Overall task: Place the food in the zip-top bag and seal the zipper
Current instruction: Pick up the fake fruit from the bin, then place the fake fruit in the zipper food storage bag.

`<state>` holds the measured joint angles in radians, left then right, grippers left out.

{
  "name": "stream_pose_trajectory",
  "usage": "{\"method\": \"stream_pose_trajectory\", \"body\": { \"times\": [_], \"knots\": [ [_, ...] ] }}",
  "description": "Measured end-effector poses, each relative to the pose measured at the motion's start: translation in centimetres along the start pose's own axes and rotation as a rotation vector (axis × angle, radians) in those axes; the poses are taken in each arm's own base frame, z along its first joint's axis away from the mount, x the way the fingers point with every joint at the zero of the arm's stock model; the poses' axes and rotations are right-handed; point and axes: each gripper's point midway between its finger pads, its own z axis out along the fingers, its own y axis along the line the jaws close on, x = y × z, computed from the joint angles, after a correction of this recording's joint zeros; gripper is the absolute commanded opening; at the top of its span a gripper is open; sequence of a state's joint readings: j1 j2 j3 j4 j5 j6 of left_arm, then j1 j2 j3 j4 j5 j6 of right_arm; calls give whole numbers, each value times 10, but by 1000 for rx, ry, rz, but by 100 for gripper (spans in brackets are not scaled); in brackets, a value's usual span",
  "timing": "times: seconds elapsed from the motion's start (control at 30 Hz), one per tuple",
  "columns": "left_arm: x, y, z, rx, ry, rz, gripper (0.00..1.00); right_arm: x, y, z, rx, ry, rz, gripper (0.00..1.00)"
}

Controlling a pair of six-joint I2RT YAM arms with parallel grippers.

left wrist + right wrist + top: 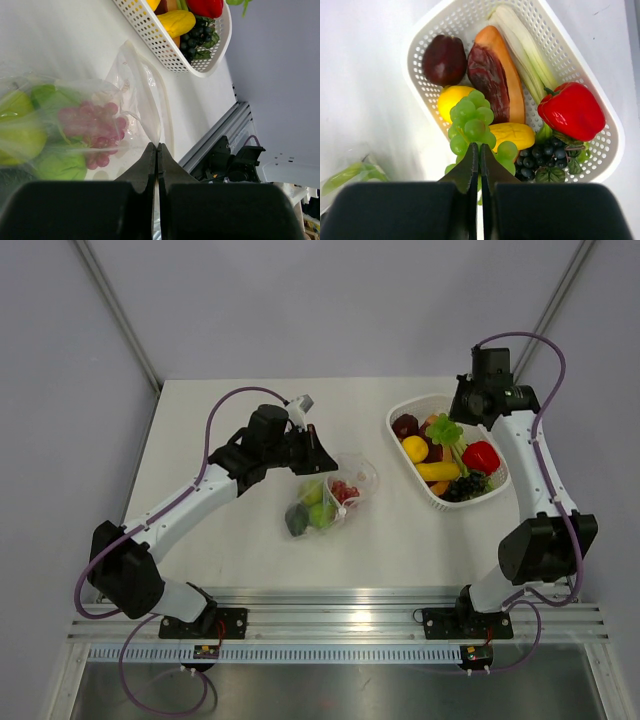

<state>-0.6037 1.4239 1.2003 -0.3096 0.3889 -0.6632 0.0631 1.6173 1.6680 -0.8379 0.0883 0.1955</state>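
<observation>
The zip-top bag (pixel 335 490) lies mid-table, and through its clear plastic I see green food (pixel 30 135) and a pink-red grape bunch (pixel 95 127). My left gripper (pixel 157 146) is shut on a thin edge of the bag near its mouth (pixel 318 452). The zipper itself is hard to make out. My right gripper (pixel 479 146) is shut on a bunch of green grapes (pixel 472 122), held just over the white basket (pixel 405 412). In the top view the green grapes (pixel 446 430) hang below the right gripper (pixel 458 418).
The white lattice basket (pixel 420 40) at the right holds a dark red fruit (pixel 444 60), a brown sausage-like piece (pixel 495 75), a pale leek (pixel 525 55), a red pepper (pixel 570 110), yellow pieces (pixel 517 135) and dark grapes (pixel 545 152). Metal rails (pixel 340 605) run along the near table edge.
</observation>
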Motion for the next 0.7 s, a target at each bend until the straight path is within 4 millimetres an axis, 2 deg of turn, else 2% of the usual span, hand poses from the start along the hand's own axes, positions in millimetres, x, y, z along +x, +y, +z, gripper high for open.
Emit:
{"method": "stream_pose_trajectory", "body": {
  "times": [0.17,0.3,0.47,0.6,0.7],
  "knots": [
    [-1,-7,0,35,1,-8,0,-8,12,-46,-31,-82,-4,0],
    [-1,-9,0,43,3,-15,0,-3,40,-80,-96,-123,-45,0],
    [-2,-10,-1,43,0,-15,0,16,81,-118,-222,-128,-99,0],
    [-3,-10,-1,46,1,-25,0,31,106,-137,-309,-123,-126,0],
    [-3,-11,-2,53,3,-38,0,50,125,-151,-381,-103,-155,0]
  ]
}}
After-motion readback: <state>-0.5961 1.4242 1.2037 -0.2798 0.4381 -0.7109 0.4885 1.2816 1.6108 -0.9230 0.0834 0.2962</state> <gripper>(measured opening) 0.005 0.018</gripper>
